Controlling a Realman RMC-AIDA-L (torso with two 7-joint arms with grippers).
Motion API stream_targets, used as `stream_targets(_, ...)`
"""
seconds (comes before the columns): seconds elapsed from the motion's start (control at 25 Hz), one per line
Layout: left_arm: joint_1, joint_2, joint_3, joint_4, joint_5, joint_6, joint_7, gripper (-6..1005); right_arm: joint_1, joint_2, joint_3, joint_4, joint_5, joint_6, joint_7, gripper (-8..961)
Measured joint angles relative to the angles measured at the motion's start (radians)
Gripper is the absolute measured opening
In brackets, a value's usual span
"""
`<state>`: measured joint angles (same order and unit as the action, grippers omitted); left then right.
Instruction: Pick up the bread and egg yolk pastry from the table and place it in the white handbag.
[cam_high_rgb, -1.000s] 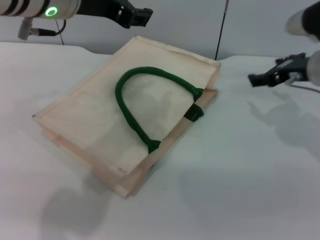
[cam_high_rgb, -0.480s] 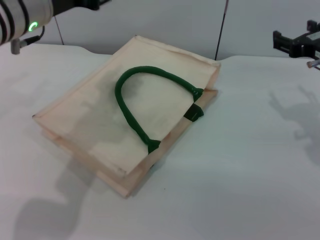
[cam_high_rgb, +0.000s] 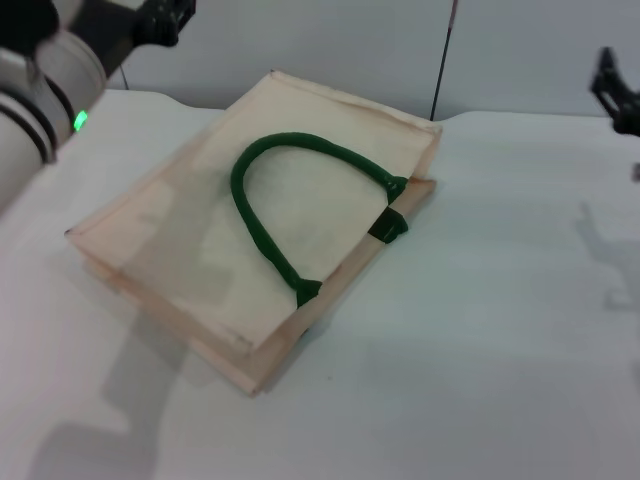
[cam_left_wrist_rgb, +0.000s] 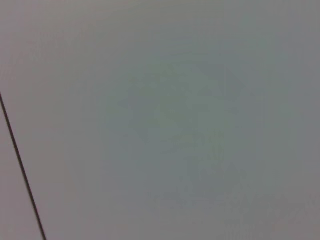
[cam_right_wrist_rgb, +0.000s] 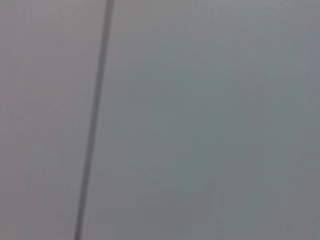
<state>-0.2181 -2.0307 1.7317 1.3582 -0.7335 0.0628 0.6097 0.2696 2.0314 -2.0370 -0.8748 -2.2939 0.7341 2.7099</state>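
White handbag (cam_high_rgb: 240, 220) lies flat on the surface (cam_high_rgb: 480, 350); bread and pastry not visible. Left tool (cam_high_rgb: 165, 20) and right tool (cam_high_rgb: 615, 95) raised at edges, left finger state can't tell, right open. Nothing left to pick: keep clear.

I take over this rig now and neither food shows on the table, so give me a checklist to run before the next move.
1. Bread on the table: not ok, none in any view.
2. Egg yolk pastry in view: not ok, none seen.
3. White handbag lying flat, green handle on top: ok.
4. What the handbag holds: cannot tell.
5. Left gripper raised at the far left, clear of the handbag: ok.
6. Right gripper raised at the right edge: ok.
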Motion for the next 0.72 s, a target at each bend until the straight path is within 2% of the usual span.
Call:
stream_targets(0.08, -0.001, 0.001, 0.048, -0.066, 0.000, 0.118, -0.001, 613, 0.035, 0.003, -0.047, 0.127, 0.031, 0.143, 0.085, 879)
stream_targets(0.16, -0.012, 0.000, 0.084, -0.143, -0.002, 0.223, -0.006, 613, 0.086, 0.004, -0.110, 0.228, 0.120, 0.211, 0.108, 879)
stream_targets(0.28, -0.047, 0.000, 0.125, -0.267, -0.022, 0.330, -0.036, 613, 0.149, 0.006, -0.206, 0.321, 0.253, 0.217, 0.108, 880)
stream_targets(0.44, -0.106, 0.000, 0.186, -0.429, -0.035, 0.473, -0.099, 613, 0.191, 0.007, -0.295, 0.382, 0.401, 0.215, 0.108, 879)
stream_targets(0.56, -0.132, 0.001, 0.226, -0.520, -0.035, 0.566, -0.135, 613, 0.202, 0.005, -0.326, 0.392, 0.462, 0.205, 0.108, 879)
stream_targets(0.72, -0.144, 0.000, 0.255, -0.584, -0.038, 0.641, -0.163, 613, 0.204, 0.005, -0.336, 0.408, 0.474, 0.188, 0.108, 879)
